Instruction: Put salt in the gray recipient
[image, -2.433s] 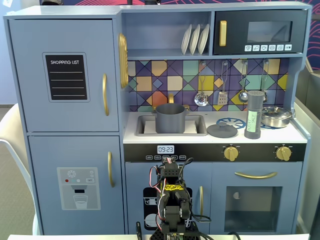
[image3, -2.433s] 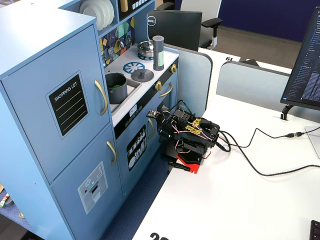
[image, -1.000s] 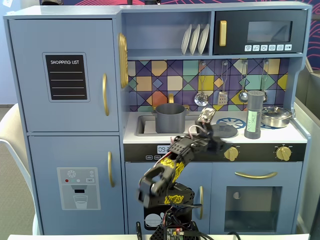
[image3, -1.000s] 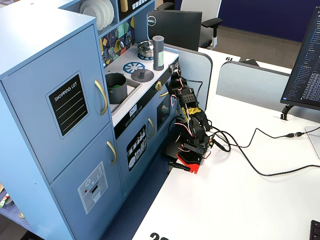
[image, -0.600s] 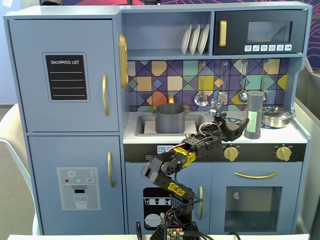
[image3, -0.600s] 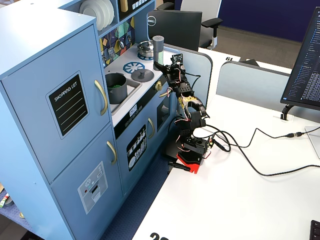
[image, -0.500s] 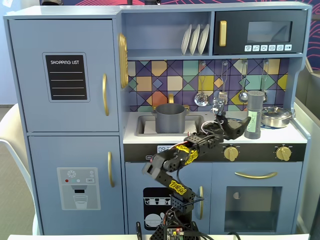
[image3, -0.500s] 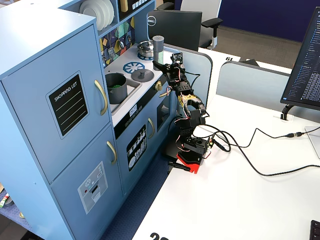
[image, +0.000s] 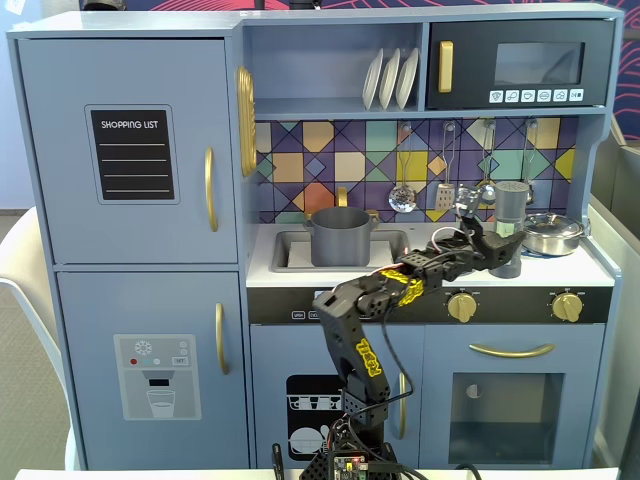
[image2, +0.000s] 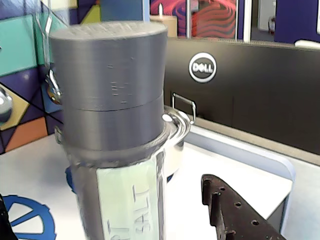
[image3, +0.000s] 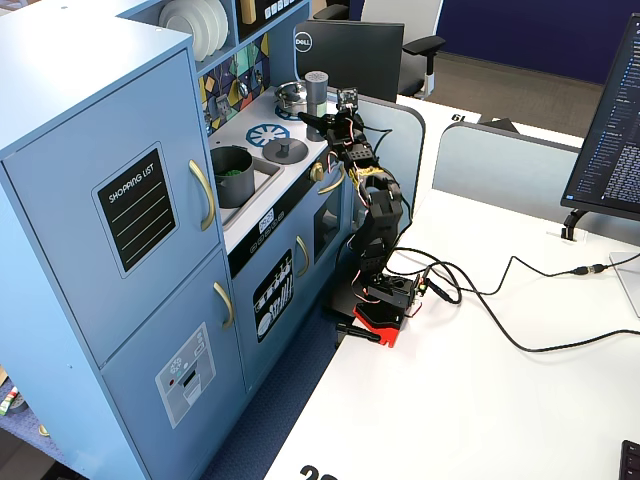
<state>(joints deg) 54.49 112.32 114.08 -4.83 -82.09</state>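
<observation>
The toy kitchen (image: 140, 250) fills a fixed view, and its counter (image: 590, 268) serves as the landmark. On the counter's left half, the gray pot (image: 341, 236) stands in the sink. On the right half stands the salt (image: 510, 205), upright, with a steel pan (image: 553, 232) just beside it on the right. The arm (image: 365, 310) reaches up over the counter's front edge to the salt. The gripper (image: 503, 247) is spread, its fingers either side of the salt's lower part; whether they touch it cannot be told. In the wrist view the salt (image2: 117, 150) looms close, one black finger (image2: 235, 215) apart from it at the right.
</observation>
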